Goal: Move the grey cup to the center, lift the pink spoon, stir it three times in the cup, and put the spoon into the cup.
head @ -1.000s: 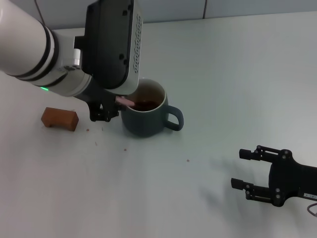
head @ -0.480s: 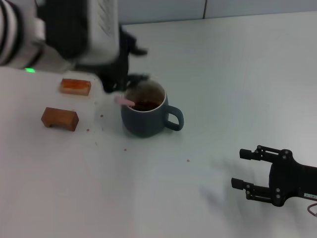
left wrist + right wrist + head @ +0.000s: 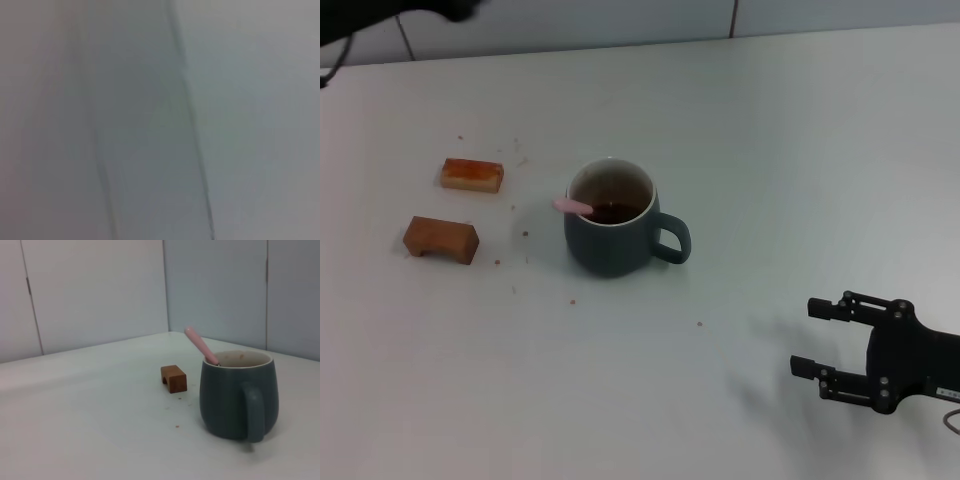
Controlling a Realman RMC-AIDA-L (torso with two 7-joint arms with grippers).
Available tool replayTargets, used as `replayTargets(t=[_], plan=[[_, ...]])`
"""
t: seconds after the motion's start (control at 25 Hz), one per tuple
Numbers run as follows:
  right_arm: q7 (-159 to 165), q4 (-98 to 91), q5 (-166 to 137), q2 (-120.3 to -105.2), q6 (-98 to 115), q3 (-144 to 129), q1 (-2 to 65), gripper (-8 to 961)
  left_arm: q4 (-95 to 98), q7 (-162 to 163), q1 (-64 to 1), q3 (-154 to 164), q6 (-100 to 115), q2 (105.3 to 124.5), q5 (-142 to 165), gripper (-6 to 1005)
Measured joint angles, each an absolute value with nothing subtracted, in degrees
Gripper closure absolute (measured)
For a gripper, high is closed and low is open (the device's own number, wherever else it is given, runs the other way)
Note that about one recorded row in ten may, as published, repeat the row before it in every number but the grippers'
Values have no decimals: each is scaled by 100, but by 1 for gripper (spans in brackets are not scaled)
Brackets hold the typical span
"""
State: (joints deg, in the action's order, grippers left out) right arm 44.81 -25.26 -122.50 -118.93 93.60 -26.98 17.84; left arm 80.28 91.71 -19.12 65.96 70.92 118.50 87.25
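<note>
1. Near the middle of the head view, a little left of centre, the cup (image 3: 610, 232) stands upright on the smooth white table (image 3: 770, 150): a rounded blue-grey glazed mug with a thin pale rim, its loop handle pointing to the frame's right, dark inside. The spoon (image 3: 573, 205) sits in it, its slim pink handle leaning over the left rim. Two small brown wooden blocks (image 3: 441, 239) lie well apart from the cup at centre left, with crumbs scattered between. At lower right the right gripper (image 3: 832, 338), black and angular, hovers with its jaws spread and holding nothing. A dark bit of the left arm shows at the upper left corner; its jaws are out of sight.

2. Left wrist view: only a blurred pale grey surface.

3. Right wrist view: the cup (image 3: 237, 393) at centre right, handle facing the camera, the spoon (image 3: 200, 345) slanting up and left from the rim; one notched block (image 3: 173, 378) lies beyond it.
</note>
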Motion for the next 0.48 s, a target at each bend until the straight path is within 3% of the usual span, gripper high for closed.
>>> replayTargets(t=[0.08, 0.12, 0.48], plan=[[4475, -2534, -12244, -11892, 9359, -2697, 1774, 235, 7690, 8935, -1891, 6468, 7149, 11845, 8407, 586], [4470, -2537, -12237, -11891, 9360, -2696, 1762, 234, 6289, 7796, -1807, 6015, 7620, 11839, 7280, 586], [4447, -2550, -12225, -11891, 9360, -2689, 1740, 235, 4207, 5529, -1331, 5850, 8145, 11841, 6593, 586]])
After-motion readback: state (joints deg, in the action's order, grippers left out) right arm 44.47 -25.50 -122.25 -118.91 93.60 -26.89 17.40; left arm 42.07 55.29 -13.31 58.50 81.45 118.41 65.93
